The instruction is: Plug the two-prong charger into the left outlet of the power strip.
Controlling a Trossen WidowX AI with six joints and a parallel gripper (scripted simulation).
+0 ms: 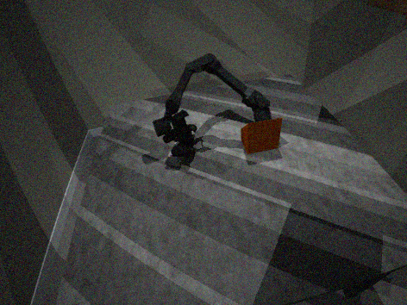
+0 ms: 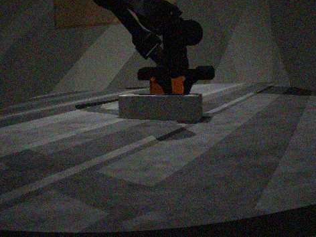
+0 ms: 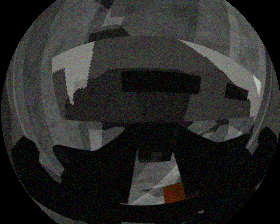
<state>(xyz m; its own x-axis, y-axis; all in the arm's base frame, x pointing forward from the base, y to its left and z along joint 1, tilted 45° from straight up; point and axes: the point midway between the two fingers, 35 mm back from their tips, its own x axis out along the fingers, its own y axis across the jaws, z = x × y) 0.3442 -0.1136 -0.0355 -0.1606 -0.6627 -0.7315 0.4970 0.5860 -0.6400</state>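
Note:
The power strip (image 2: pixel 160 108) is a pale grey block on the table; in the wrist view the strip (image 3: pixel 145 55) lies across the upper middle, with dark patches on it. My gripper (image 2: pixel 177 90) (image 3: pixel 153 126) is low over the strip, its fingertips at about the level of its top edge in the exterior view. It is shut on the charger, which is dark and mostly hidden between the fingers. The prongs and outlet slots cannot be made out, so I cannot tell whether the prongs are in. In the top view gripper and strip merge into one dark shape.
An orange block (image 1: pixel 263 136) (image 2: pixel 177 84) (image 3: pixel 174 193) stands near the arm's base, behind the gripper in the exterior view. The table (image 1: pixel 172 238) (image 2: pixel 134 165) is crossed by light and dark bands. The picture is dark and grainy.

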